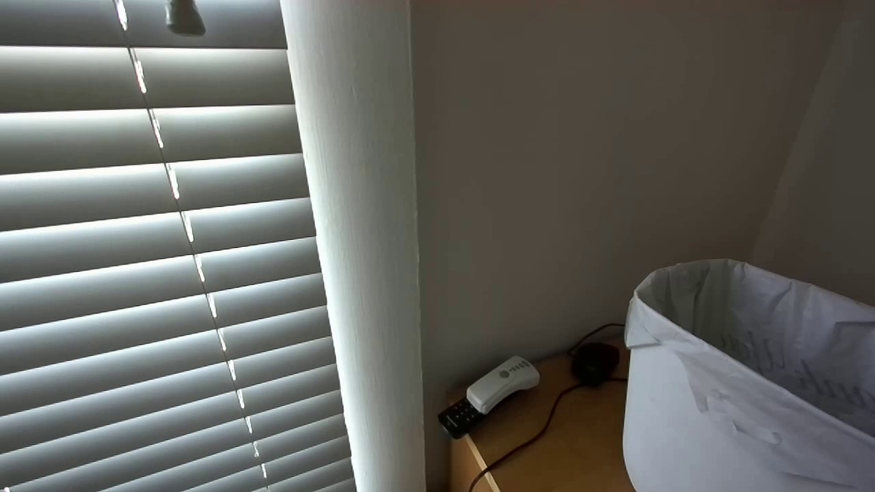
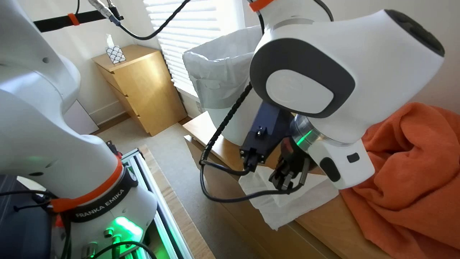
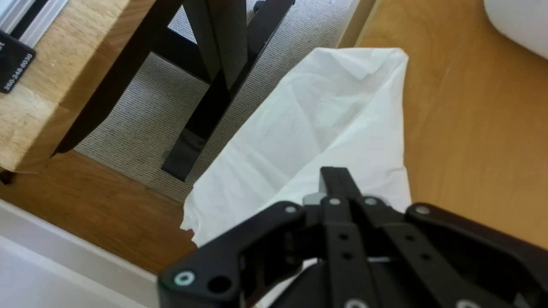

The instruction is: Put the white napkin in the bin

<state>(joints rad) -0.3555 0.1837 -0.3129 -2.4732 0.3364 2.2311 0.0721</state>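
Black and jointed, the gripper (image 3: 335,175) fills the near part of the wrist view, its two fingers drawn together with the tips meeting. It points toward the white napkin (image 3: 299,141); whether the tips touch or pinch the fabric cannot be told. The napkin lies creased on a wooden cabinet (image 3: 466,154), its left part reaching past the edge. Beyond it, the bin (image 2: 239,126) stands upright on a wooden top (image 1: 567,447) in both exterior views, a crinkled white bag (image 2: 215,70) folded over its rim; the white arm (image 2: 373,68) hides part of it in an exterior view. Just right of the napkin an orange cloth (image 2: 413,187) is bunched up. At the far left stands a wooden dresser (image 2: 158,86) bearing a patterned tissue box (image 2: 115,54), beside white blinds (image 2: 197,23). To the left of the bin, in an exterior view, a white handheld device (image 1: 502,384) rests on a black remote (image 1: 460,419), and a dark rounded object (image 1: 595,362) sits between these and the bin.
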